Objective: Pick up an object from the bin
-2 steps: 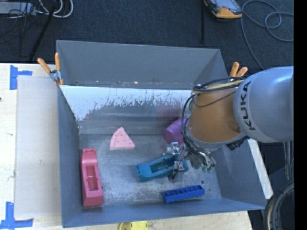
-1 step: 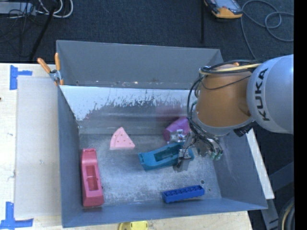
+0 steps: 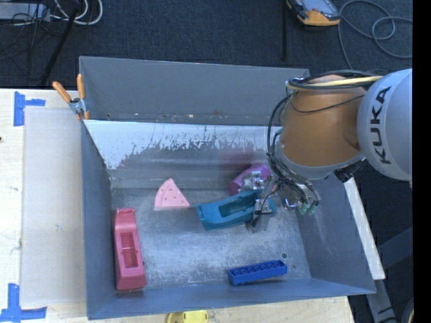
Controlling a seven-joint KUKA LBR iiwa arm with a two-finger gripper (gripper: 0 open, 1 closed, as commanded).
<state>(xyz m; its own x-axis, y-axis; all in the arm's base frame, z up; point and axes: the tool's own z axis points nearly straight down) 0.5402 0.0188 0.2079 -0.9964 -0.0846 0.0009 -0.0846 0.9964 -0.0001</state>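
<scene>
Teal plastic tool (image 3: 225, 214): lying slantwise on the floor of the grey bin (image 3: 188, 93), a little right of the middle, its right end reaching up to the gripper (image 3: 260, 212). Gripper: hanging low at that right end, touching it or just above it, impossible to tell which; open or closed, likewise impossible to tell. Purple rounded thing (image 3: 248, 177): sitting just behind the teal tool, toward the back wall, beside the arm's orange cover (image 3: 316, 130). Pink wedge (image 3: 170, 196): lying left of the teal tool, apart from it. Magenta block (image 3: 128, 249): lying along the left wall. Blue studded brick (image 3: 256, 272): lying near the front wall, apart from the gripper.
</scene>
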